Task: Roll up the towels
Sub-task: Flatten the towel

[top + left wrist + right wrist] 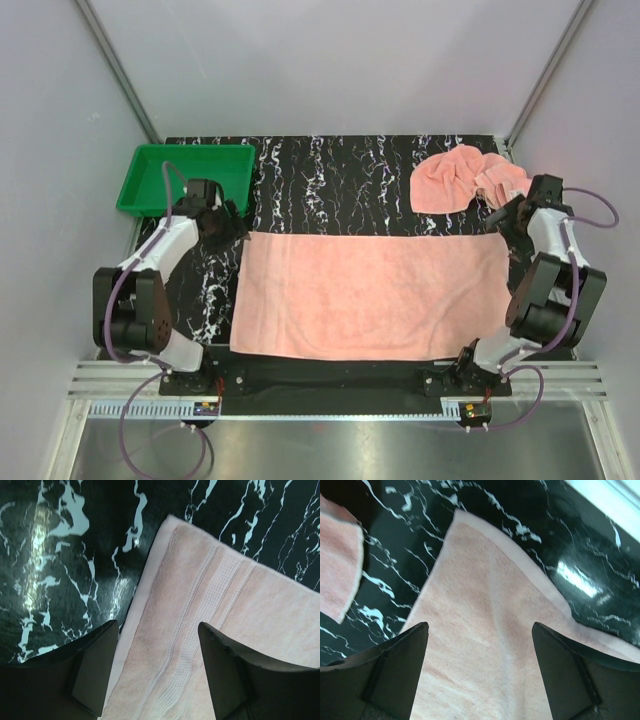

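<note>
While the left end effector (157, 625) gapes, the flat towel (215, 595) lies just beneath.

This is a robotics lab test cell. Plain pale grey wall panels (330, 60) held by slim aluminium struts (120, 70) box in a black bench with white marble veining (340, 170). A white-and-black left arm (150, 270) and right arm (555, 270) are bolted to a slotted aluminium rail (320, 405), trailing purple cables (167, 190).
</note>
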`<state>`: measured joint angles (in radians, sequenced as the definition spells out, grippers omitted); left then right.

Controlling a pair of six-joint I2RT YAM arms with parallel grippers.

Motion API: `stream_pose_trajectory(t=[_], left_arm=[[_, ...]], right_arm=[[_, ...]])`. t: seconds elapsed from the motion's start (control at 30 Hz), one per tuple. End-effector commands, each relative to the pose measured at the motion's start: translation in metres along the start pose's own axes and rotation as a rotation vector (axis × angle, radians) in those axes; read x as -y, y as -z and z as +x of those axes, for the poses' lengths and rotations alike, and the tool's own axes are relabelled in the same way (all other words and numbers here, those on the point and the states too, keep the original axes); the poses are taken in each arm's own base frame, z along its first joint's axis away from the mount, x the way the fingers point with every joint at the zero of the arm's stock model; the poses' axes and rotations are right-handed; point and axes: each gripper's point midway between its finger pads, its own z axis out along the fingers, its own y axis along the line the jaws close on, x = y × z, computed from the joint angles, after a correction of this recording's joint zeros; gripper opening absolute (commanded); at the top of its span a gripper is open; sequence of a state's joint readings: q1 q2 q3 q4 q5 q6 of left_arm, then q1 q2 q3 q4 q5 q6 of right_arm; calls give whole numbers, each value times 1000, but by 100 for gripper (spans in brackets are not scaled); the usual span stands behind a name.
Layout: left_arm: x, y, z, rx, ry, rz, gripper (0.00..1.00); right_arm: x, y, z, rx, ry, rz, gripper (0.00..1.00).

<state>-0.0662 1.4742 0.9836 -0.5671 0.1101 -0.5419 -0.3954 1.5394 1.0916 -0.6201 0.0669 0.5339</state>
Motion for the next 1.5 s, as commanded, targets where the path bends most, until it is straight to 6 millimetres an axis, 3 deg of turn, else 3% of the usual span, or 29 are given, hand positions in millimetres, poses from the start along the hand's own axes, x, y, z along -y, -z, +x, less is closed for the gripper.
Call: stream_pose_trajectory(t=[0.0,0.17,0.4,0.63,0.7,0.77,0.83,0.87,0.97,1.2,1.3,1.43,1.47], left_arm=[[6,-7,-24,49,-46,-23,69],[6,-28,-25,20,-69,-79,67],[12,-59,-23,-22,-140,-169,65],[4,-79,-24,-43,-143,-221,60],[4,-83,-25,-46,-144,-223,57],[3,-88,-23,-58,-142,-227,48],[3,-91,-21,-65,-140,-224,37],[3,-92,-19,-68,-141,-222,26],[4,-92,-16,-70,-135,-207,13],[5,-85,-16,-58,-138,-195,12],[5,-84,-15,-52,-129,-191,12],[11,-82,-18,-52,-123,-172,10],[12,-81,-19,-51,-123,-167,9]], right_arm=[[-20,-13,-26,3,36,-27,92],[-27,-22,-50,28,49,1,92],[-32,-50,-43,-35,54,-4,91],[-32,-54,-38,-52,59,-8,90],[-32,-58,-35,-67,59,-8,89],[-31,-60,-33,-73,60,-6,87],[-29,-64,-29,-79,61,-2,84],[-28,-66,-27,-84,60,-1,82],[-25,-79,-19,-114,54,15,77],[-14,-94,-12,-153,54,74,62],[-11,-96,-9,-159,57,87,60],[-4,-98,-3,-169,64,108,41],[-2,-99,-1,-172,66,113,40]])
